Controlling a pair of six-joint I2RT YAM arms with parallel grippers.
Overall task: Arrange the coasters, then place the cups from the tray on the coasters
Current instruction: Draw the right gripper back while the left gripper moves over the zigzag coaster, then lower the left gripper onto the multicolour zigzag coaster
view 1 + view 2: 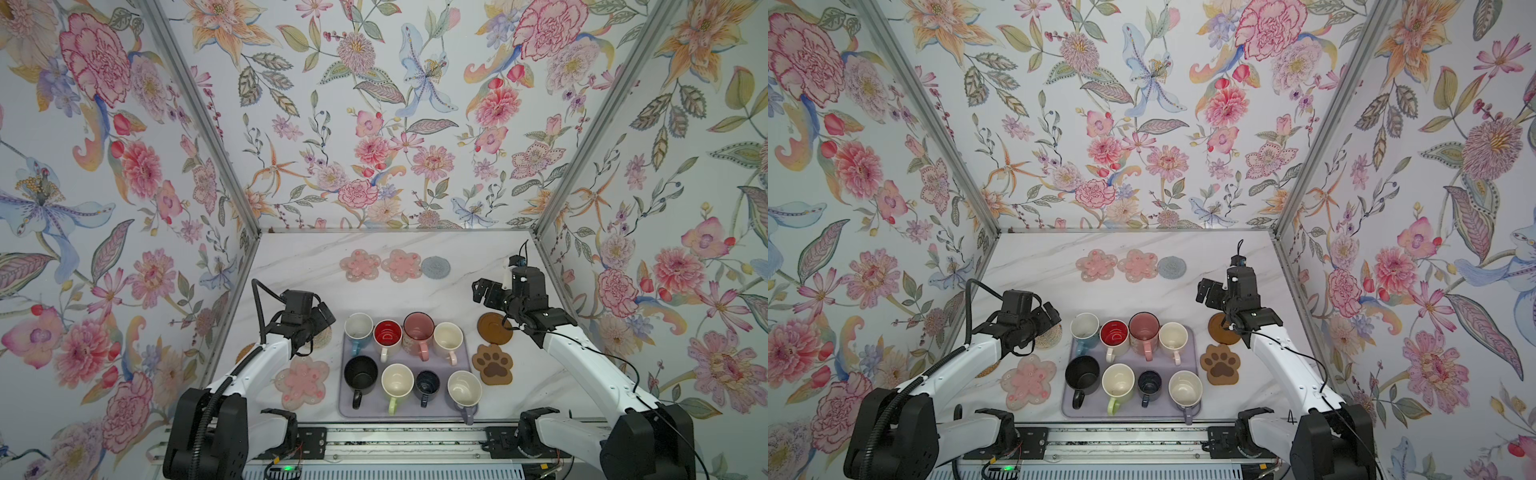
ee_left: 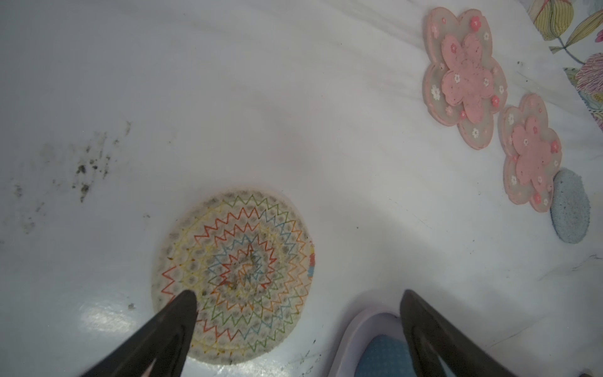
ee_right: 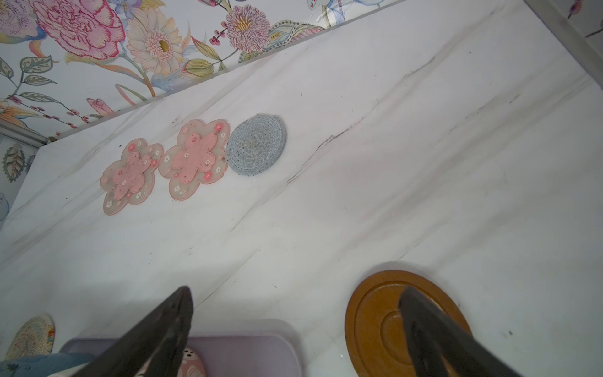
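Disc (image 3: 375, 320), brown, lies partly under the right claw (image 3: 295, 290), woven round (image 2: 241, 261) partly under the left claw (image 2: 297, 293), both wide-open, empty.

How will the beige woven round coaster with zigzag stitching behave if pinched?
The beige woven round coaster looks like soft stitched cord: probably light and floppy. It lies flat on the marble table, so its thin edge may be hard to catch.

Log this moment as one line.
left gripper open over woven coaster | right gripper open over brown disc | eight cups on tray
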